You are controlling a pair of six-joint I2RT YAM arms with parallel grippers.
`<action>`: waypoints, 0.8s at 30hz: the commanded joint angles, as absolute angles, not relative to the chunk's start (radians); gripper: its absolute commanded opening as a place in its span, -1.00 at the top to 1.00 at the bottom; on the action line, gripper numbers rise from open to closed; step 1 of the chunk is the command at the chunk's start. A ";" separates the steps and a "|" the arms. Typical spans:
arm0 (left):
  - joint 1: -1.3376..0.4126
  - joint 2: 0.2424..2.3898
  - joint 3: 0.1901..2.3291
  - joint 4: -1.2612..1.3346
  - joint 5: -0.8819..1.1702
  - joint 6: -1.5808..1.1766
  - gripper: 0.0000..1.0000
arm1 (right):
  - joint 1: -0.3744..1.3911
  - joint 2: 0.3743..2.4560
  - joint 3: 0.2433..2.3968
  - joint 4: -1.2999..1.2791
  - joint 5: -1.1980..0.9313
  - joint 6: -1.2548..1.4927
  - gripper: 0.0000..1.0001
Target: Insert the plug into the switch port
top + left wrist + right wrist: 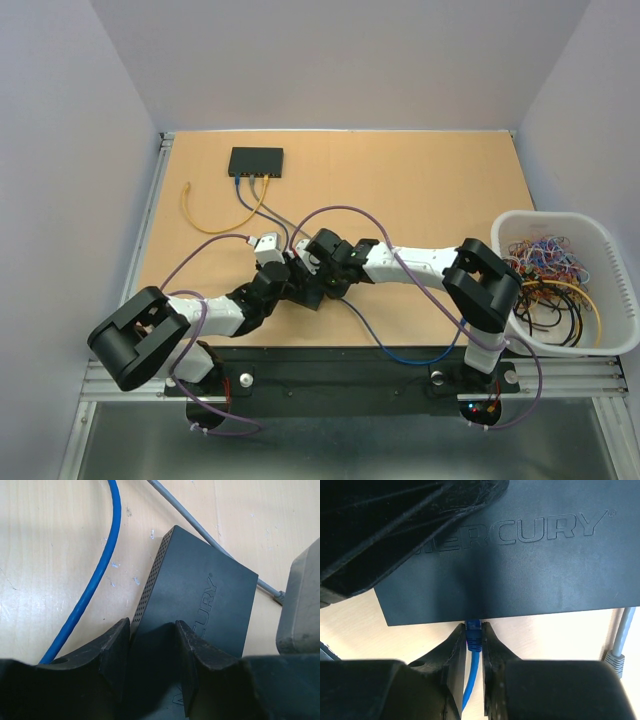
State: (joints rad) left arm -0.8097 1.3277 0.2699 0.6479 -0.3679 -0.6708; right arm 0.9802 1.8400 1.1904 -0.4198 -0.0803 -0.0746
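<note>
The only readable text is the brand name on the flat top of the black switch (530, 565). In the right wrist view it reads "ERCURY" in raised capital letters, with a small registered mark after the Y; the first letter is covered. In the left wrist view only "CURY" and that same small mark can be read. The top view shows no legible writing.

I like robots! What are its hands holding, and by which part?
The right gripper pinches the blue plug by its back end, against the switch. The left gripper straddles the switch's edge; whether it grips cannot be told.
</note>
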 commanded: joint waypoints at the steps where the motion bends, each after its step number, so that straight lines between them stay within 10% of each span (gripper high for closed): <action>1: -1.002 1.376 0.256 0.669 0.224 -0.761 0.00 | 1.019 1.871 1.316 0.391 -0.359 0.077 0.99; 24: -1.124 1.442 0.242 0.715 0.155 -0.873 0.05 | 1.014 1.921 1.356 0.422 -0.215 0.108 0.99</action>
